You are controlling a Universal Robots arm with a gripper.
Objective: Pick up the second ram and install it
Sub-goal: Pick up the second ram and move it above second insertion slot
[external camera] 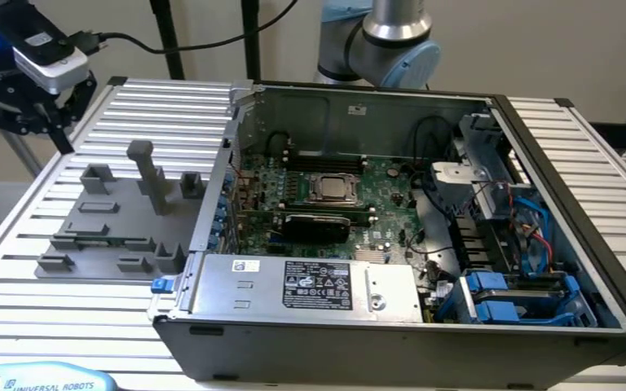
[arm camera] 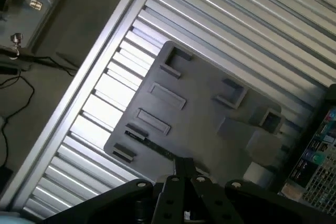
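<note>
Wrist view, 2nd ram [arm camera: 152,143] on fixture [arm camera: 205,116], long axis along its edge

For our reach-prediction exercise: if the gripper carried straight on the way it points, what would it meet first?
Probably the grey fixture, close by the second ram; the shut gripper aims there, though depth is unclear.

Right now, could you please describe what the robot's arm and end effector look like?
The arm is silver-grey with a pale blue joint cap. The end effector is matt black, built of angular plates with small round silver fasteners. A white camera module with a blue light is mounted on the wrist, fed by a black cable.
</note>
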